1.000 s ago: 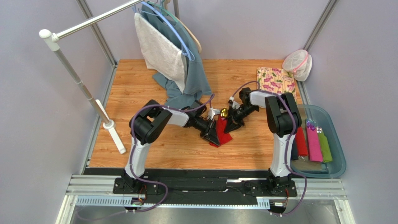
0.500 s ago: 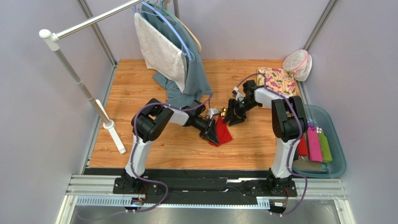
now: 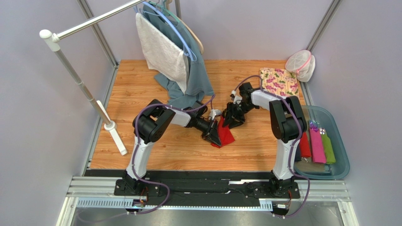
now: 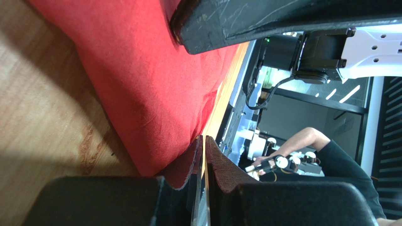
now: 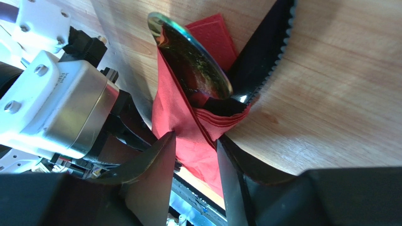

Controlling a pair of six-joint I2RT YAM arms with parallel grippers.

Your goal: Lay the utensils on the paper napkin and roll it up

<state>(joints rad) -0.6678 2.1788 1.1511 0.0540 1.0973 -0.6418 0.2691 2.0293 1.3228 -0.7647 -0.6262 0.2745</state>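
Right pincer back astride paper napkin

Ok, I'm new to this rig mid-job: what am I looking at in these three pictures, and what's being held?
The wide picture looks down from above on two robot arms, left and right, bolted at the near edge of a wooden table. The other two come from cameras on their wrists. On the table lies a red paper napkin, partly folded around a shiny spoon. The left gripper is shut, empty, against the napkin's edge. The right gripper has its jaws apart either side of the folded end.
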